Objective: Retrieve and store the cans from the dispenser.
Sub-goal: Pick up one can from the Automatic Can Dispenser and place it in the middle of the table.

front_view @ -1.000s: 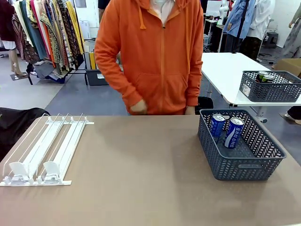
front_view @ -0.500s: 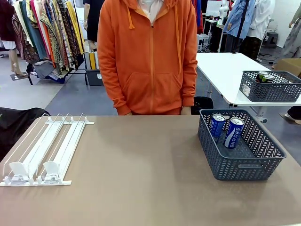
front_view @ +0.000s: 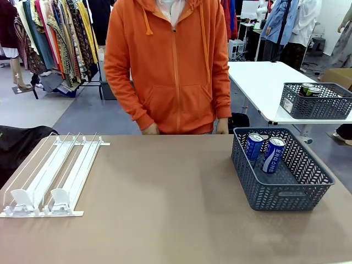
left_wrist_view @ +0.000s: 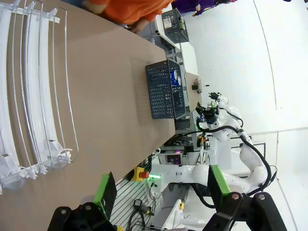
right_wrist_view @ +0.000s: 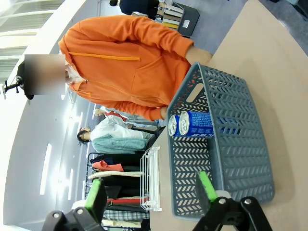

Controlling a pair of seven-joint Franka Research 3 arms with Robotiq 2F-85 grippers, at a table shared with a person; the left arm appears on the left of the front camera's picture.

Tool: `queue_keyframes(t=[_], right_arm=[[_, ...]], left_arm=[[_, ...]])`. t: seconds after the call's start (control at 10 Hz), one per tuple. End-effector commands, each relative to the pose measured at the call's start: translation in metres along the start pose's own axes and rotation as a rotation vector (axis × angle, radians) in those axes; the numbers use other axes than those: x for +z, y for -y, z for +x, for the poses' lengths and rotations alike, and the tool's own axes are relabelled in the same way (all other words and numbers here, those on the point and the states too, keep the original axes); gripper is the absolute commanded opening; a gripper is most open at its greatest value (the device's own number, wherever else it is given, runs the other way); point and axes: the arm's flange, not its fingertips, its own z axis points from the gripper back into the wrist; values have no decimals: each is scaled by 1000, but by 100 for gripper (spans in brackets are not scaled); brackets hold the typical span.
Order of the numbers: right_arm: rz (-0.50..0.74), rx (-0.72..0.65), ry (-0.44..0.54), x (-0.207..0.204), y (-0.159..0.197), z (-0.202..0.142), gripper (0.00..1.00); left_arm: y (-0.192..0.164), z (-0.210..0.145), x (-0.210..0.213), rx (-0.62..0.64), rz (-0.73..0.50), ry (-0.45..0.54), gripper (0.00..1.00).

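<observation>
Judging by the bare dispenser (front_view: 52,176) and two cans (front_view: 264,151) basketed, storing looks done — both pincers (left_wrist_view: 159,190) (right_wrist_view: 151,190) gape, holding nothing.

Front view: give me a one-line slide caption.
Empty dispenser at left, two blue cans in the basket at right, person standing opposite.

Front view faces across table (front_view: 165,220), both rolled wrist views share basket (left_wrist_view: 161,96)

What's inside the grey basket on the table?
Two blue cans with silver tops stand leaning inside the grey basket, near its far wall. The rest of its floor looks bare, though the near wall hides the strip right behind it.
</observation>
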Motion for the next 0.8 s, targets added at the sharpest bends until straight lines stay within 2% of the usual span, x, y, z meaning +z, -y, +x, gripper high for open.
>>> queue_keyframes(t=[0.0, 0.7], right_arm=[[4, 2, -3, 1, -3, 1, 100], [4, 2, -3, 1, -3, 1, 100]], left_arm=[[0, -2, 3, -11, 0, -13, 100], [0, -2, 3, -11, 0, -13, 100]])
